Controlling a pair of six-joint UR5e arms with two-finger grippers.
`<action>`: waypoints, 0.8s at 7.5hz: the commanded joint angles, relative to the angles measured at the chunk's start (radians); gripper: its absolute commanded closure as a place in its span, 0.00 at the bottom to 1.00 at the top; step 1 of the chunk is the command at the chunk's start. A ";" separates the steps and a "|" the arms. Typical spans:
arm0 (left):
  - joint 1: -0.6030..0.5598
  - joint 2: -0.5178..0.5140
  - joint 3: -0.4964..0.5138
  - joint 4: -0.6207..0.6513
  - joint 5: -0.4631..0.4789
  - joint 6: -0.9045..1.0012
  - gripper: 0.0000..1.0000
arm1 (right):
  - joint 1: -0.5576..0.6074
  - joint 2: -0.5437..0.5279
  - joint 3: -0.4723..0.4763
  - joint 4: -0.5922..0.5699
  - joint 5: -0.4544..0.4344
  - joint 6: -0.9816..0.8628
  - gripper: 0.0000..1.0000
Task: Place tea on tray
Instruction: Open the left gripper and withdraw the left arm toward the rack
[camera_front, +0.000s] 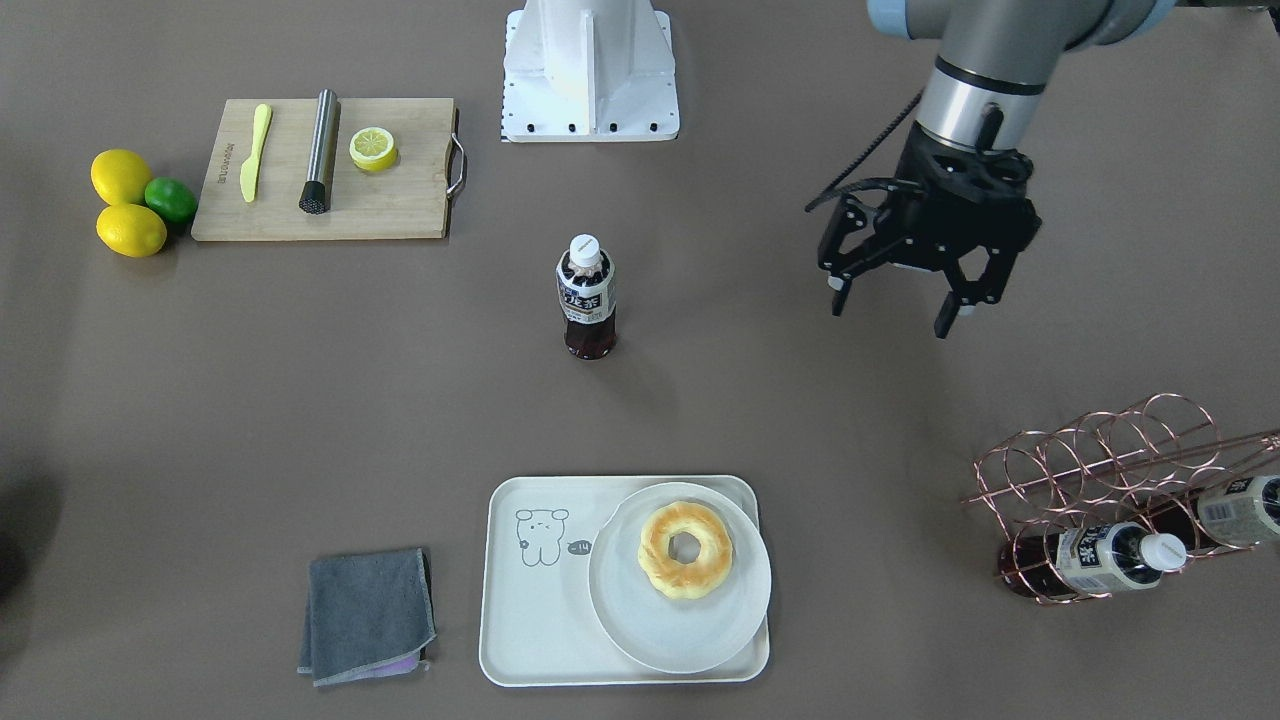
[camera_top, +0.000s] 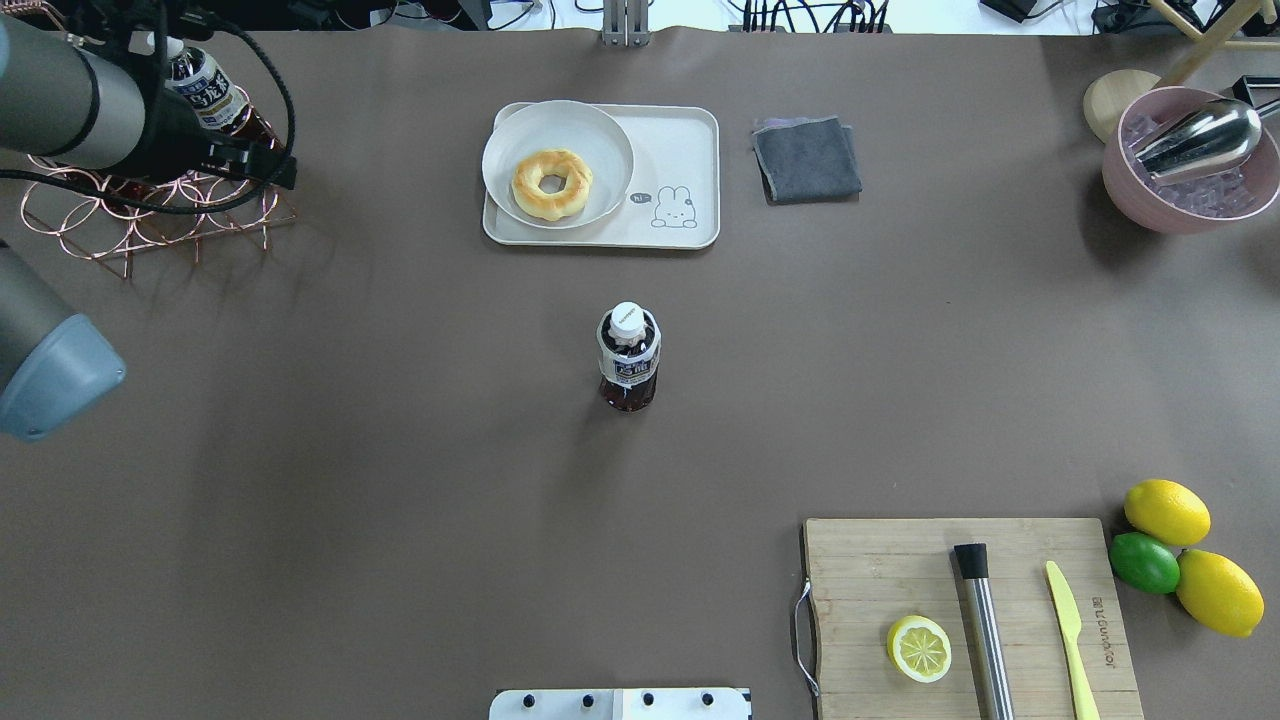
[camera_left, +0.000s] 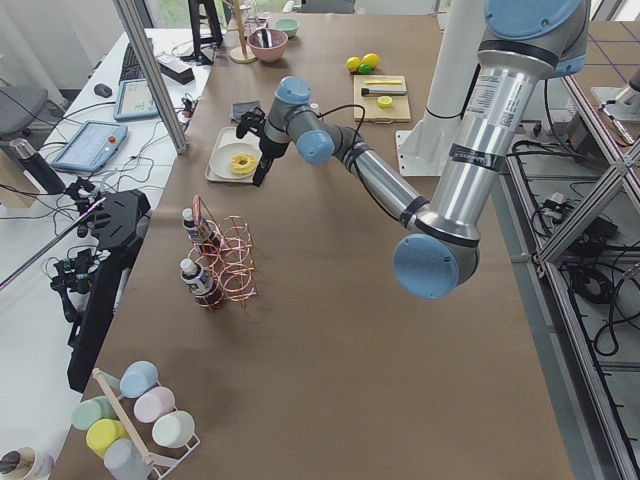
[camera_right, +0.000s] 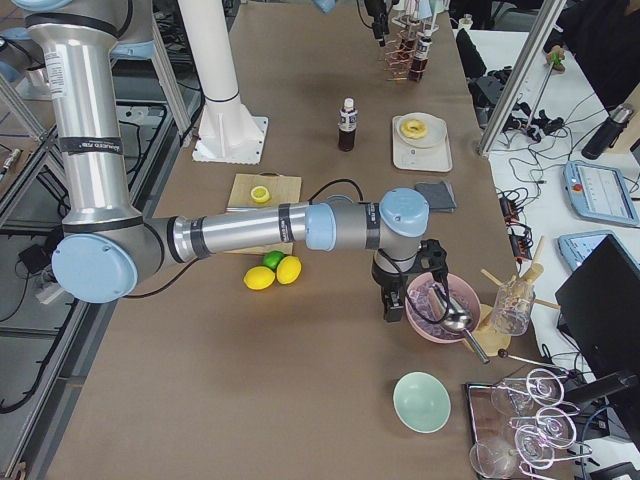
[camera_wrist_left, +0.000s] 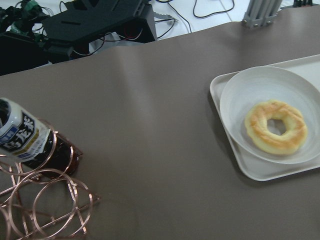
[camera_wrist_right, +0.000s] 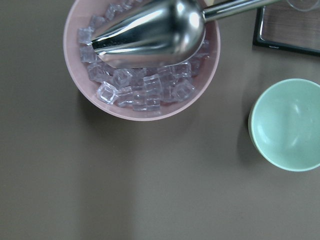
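Mid-table, the tea (camera_front: 586, 296) stands upright, well apart from the tray (camera_front: 520, 620); your left gripper (camera_front: 892, 315) hangs off to one side, fingers apart, empty. Take it at the label — not the cap — and aim for the tray's bare end, clear of the plate (camera_front: 650, 630).

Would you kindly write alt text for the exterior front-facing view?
A tea bottle stands upright mid-table, apart from the cream tray, which holds a plate with a doughnut. The left gripper hovers open and empty at the view's right.
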 joint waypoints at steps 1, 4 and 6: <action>-0.184 0.182 0.017 0.004 -0.324 0.229 0.02 | -0.058 0.043 0.011 -0.002 0.003 0.004 0.00; -0.359 0.263 0.101 0.005 -0.337 0.543 0.02 | -0.101 0.153 0.175 -0.307 0.029 0.005 0.00; -0.435 0.334 0.115 0.004 -0.338 0.642 0.02 | -0.216 0.268 0.249 -0.396 0.023 0.223 0.00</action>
